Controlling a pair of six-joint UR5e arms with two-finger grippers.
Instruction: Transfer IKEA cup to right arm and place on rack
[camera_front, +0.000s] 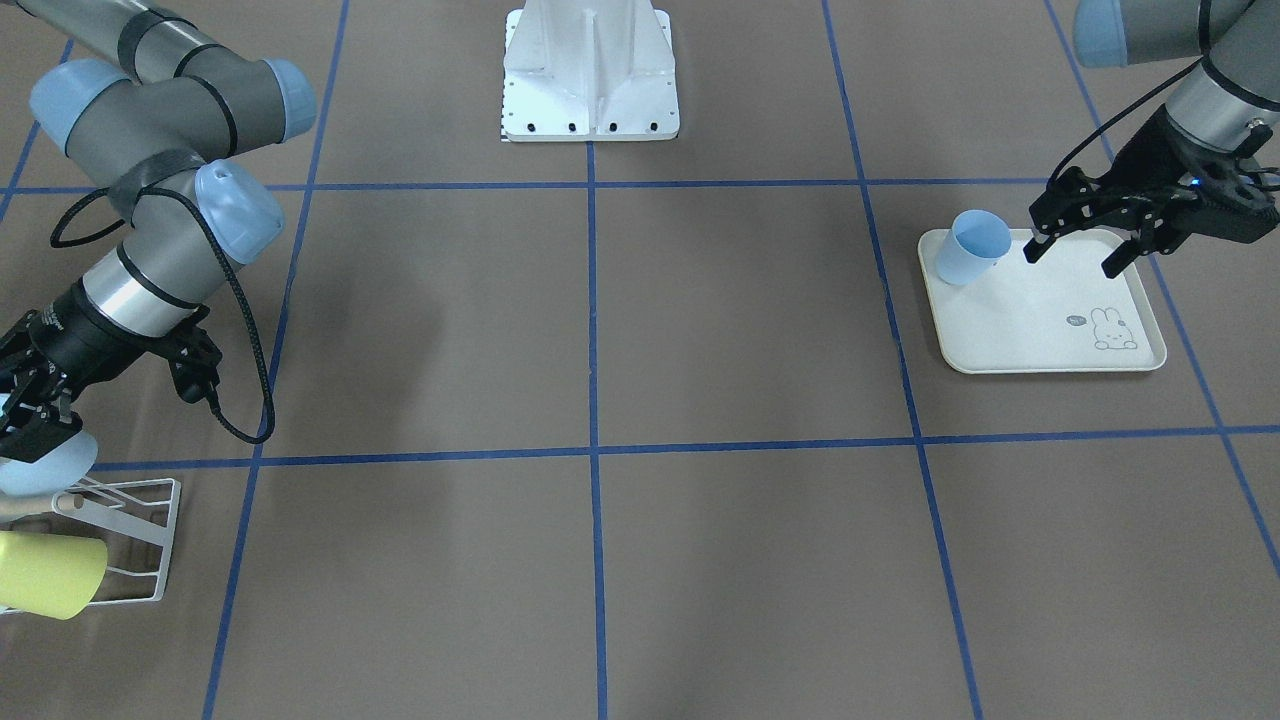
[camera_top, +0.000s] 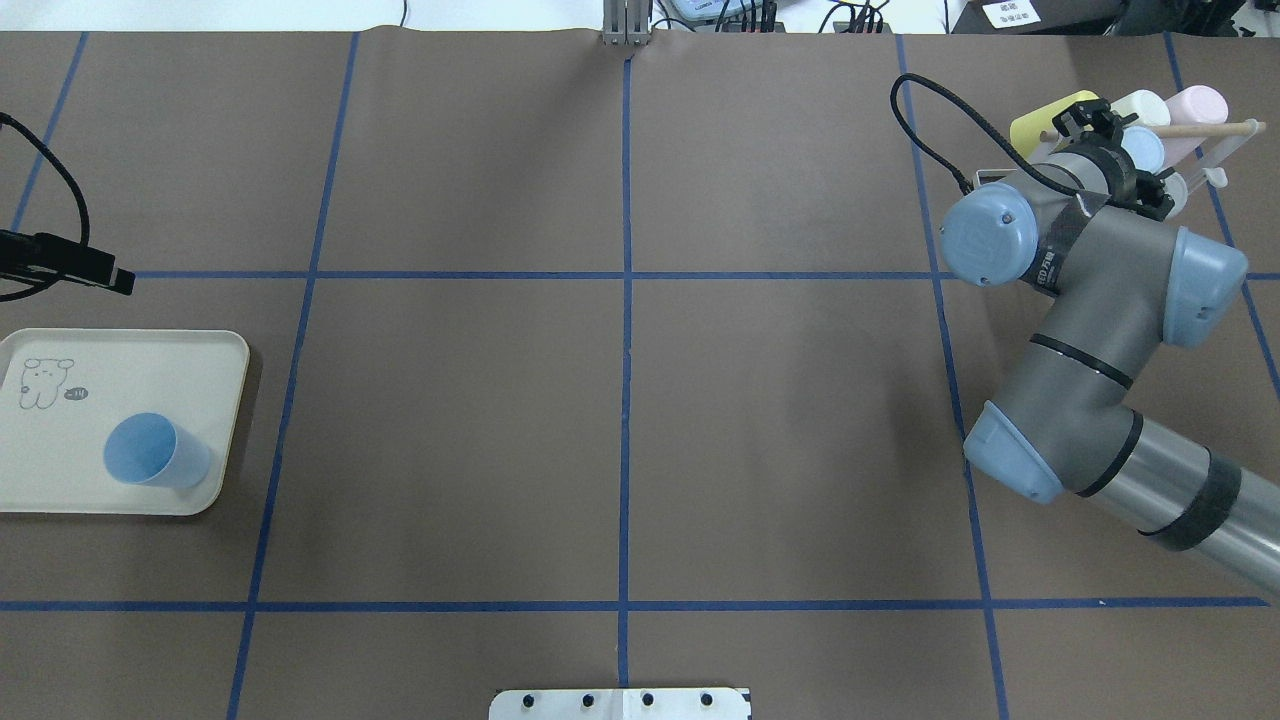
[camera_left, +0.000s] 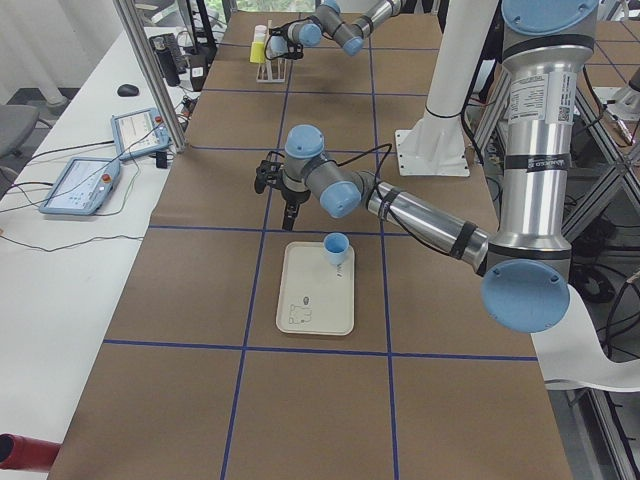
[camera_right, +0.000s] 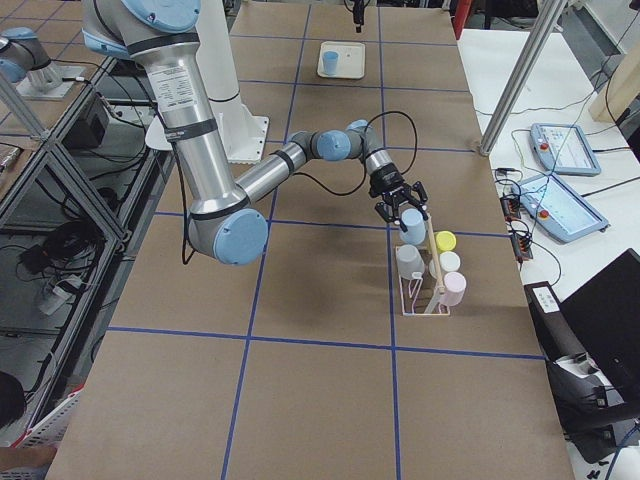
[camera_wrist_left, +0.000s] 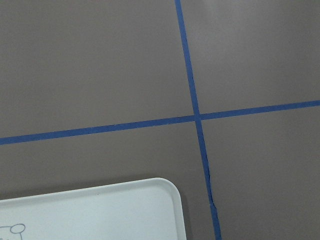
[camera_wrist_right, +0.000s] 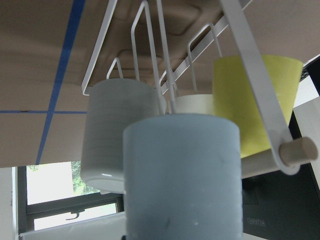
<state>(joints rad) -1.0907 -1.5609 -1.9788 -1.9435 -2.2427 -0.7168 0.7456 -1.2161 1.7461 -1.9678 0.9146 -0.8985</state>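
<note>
Left claw (camera_front: 1080, 255) spread wide; right claw (camera_front: 35, 435) clamped on blue cup (camera_front: 45, 472)

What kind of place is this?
Probably a robot lab: a left arm and a right arm, its gripper holding a blue cup, reach over a table gridded with blue tape, and teach pendants lie on a side bench.

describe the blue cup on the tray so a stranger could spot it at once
Find the cream rabbit-print tray at the table's end on the robot's left. A pale blue cup stands on it, mouth up, diagonally opposite the rabbit. It is the tray's only cup; the other blue cup is in the right pincer at the white wire rack.
</note>
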